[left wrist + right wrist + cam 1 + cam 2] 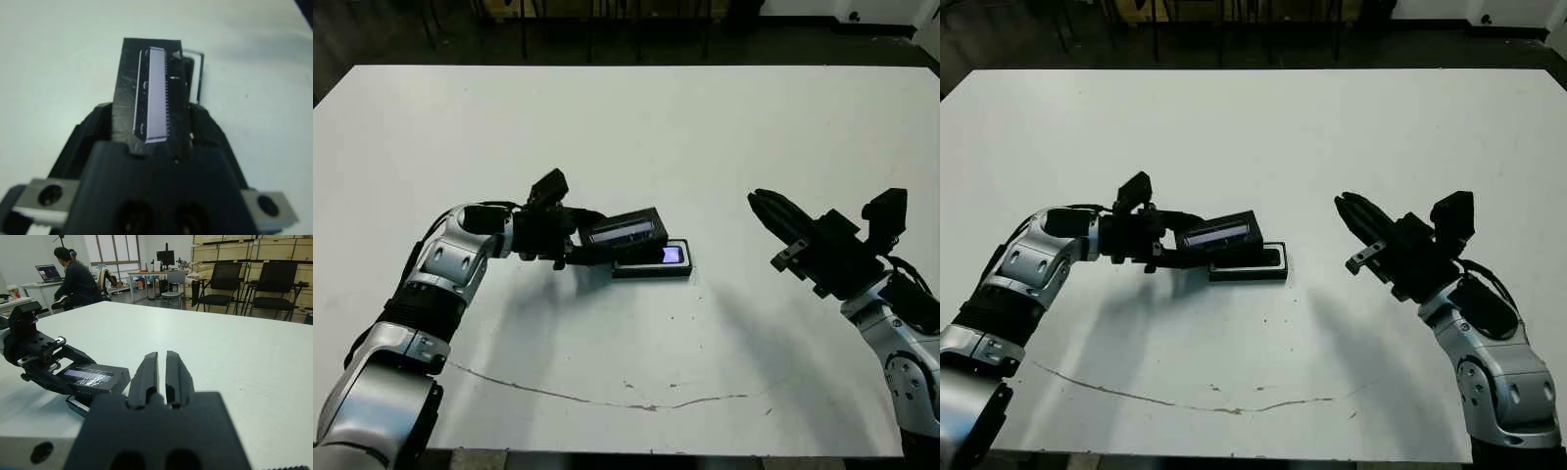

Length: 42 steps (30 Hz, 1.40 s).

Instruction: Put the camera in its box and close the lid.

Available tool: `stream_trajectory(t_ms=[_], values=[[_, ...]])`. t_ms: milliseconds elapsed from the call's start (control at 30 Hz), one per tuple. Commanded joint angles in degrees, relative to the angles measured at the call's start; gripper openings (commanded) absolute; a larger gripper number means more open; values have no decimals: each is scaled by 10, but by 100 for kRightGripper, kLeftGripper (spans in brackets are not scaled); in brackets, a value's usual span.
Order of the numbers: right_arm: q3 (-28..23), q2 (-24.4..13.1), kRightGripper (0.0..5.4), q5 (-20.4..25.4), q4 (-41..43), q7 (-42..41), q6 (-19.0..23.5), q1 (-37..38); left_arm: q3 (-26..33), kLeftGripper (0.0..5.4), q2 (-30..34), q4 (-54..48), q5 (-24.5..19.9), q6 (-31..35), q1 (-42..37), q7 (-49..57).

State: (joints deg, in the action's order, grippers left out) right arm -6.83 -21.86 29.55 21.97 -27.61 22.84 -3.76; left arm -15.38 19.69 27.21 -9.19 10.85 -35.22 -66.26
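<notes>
The box (650, 270) lies on the white table (636, 127) near its middle. Inside it rests the camera (672, 256), its small screen glowing bluish at the right end. My left gripper (582, 238) is shut on the lid (625, 231), a black panel with a grey strip (157, 90). The lid hangs tilted just above the box's left half and hides that part of it. Far to the right my right gripper (762, 206) hovers above the table, fingers (148, 372) pressed together, shut on nothing. The right wrist view also shows the lid (93, 378) over the box (78, 404).
A thin dark crack line (607, 397) runs across the table near its front edge. Beyond the far edge, the right wrist view shows a seated person (73, 276), desks and office chairs (222, 281).
</notes>
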Motion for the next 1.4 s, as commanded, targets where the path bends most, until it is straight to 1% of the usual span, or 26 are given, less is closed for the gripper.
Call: stream_trajectory(t_ms=[33,300,400,667,867,967,1033,1100,1333,1400], values=[[3,1,0,-2,-2,2,8,4,-9,278,1,18,11,3,17,-8],[4,5,0,0,-9,3,9,5,-24,278,-6,27,17,-9,23,-18],[5,5,0,-1,-11,2,10,4,-31,278,-9,27,20,6,20,-14],[5,3,0,1,-14,-2,12,2,-51,278,-27,37,35,19,2,-10],[5,0,0,0,-14,-4,13,1,-56,278,-36,46,40,-2,-1,-16],[4,-1,0,1,-12,0,20,1,-54,278,-38,51,40,9,-3,-10],[5,-2,0,-2,-20,-11,9,-1,-53,278,-38,59,41,13,-5,-9],[5,-4,0,-7,-20,-11,9,-1,-53,278,-39,67,40,19,-7,-11],[6,-4,0,-11,-12,-2,22,-1,-57,278,-40,92,48,1,-23,-17],[7,-4,0,-15,-13,-3,18,-1,-59,278,-44,102,51,-2,-29,-15]])
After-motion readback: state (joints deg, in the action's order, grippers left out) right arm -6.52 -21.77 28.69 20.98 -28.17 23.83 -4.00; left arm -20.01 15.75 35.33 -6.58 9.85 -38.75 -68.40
